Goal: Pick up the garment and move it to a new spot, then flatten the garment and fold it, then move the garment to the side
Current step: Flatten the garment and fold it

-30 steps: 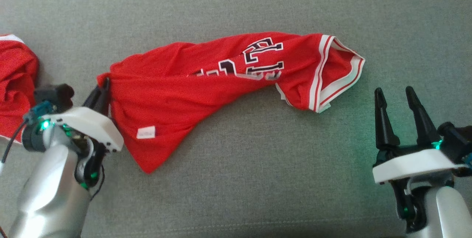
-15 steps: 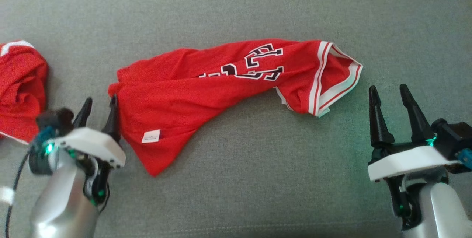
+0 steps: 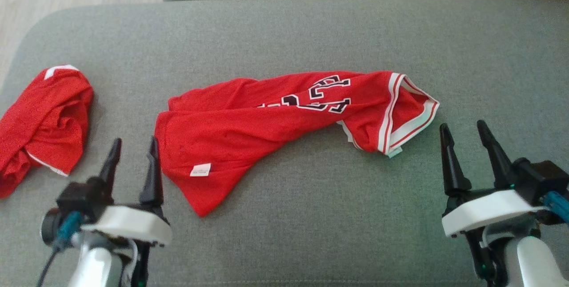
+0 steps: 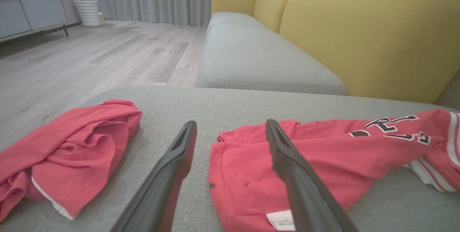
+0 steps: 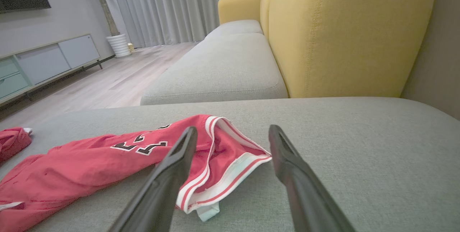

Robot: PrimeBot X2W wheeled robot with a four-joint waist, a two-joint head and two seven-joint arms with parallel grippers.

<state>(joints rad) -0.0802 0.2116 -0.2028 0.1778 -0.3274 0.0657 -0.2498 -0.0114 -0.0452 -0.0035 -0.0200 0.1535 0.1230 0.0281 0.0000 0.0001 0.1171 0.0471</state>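
Presently, the grey sofa seat (image 3: 284, 233) carries the red garment (image 3: 249, 122) at frame centre. It is crumpled, with its long axis running from lower left to upper right, the white-striped end pointing right. A second red garment (image 3: 44, 118) lies bunched at the left edge, well apart. Left gripper (image 3: 135, 141), lower left: jaws wide, empty, just beside the garment's left edge. Right gripper (image 3: 462, 125), lower right: jaws wide, empty, near the striped end.

— What is the left gripper (image 3: 135, 141) doing?
— It is letting go of the garment (image 3: 249, 122) and drawing back, jaws now standing apart just beside the cloth's edge.
— And the released corner?
— It is settling onto the sofa cushion (image 3: 311, 33), while the head camera is tilting up.
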